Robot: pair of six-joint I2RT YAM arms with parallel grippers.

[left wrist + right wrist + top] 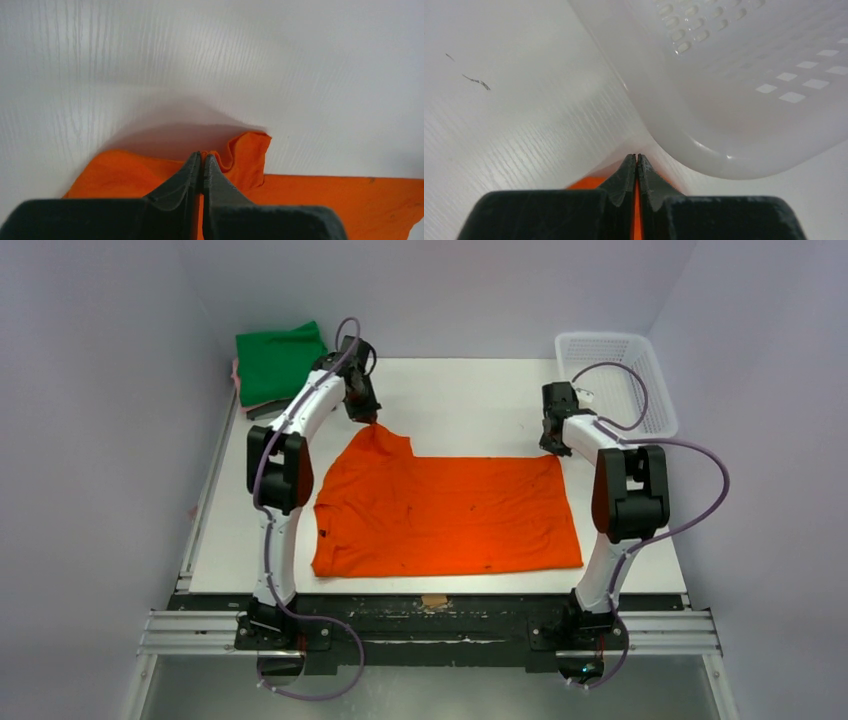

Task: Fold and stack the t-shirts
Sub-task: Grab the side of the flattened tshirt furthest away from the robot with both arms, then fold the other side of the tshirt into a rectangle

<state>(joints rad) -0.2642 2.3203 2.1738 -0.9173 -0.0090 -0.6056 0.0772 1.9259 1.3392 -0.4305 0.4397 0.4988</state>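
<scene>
Left jaws: pressing fully together, pinching a small peak of cloth at the far left corner of the orange t-shirt (445,515), by the sleeve; holding that corner slightly raised off the worktop (470,390).
Right jaws: meeting tip to tip likewise, gripping a sliver of orange cloth at the far right corner; sitting just beside the wall of the white mesh basket (744,100).
Shirt position: lying spread and mostly flat across the middle of the worktop, between the two arms, near hem running along the front edge.
Stack: resting at the far left corner of the worktop, green t-shirt (280,362) folded on top, pink t-shirt (237,375) peeking out beneath.
Handling, judged: behaving as light, limp cloth; sagging between grips, wrinkling readily, offering no stiffness; not fragile, yet likely slipping out of so thin a pinch under a hard pull.
Hold points, judged: taking both corners of one edge together, as now, and stretching that edge straight; lifting evenly before carrying it toward the near hem.
Caution: watching the right corner for snagging on the basket.
</scene>
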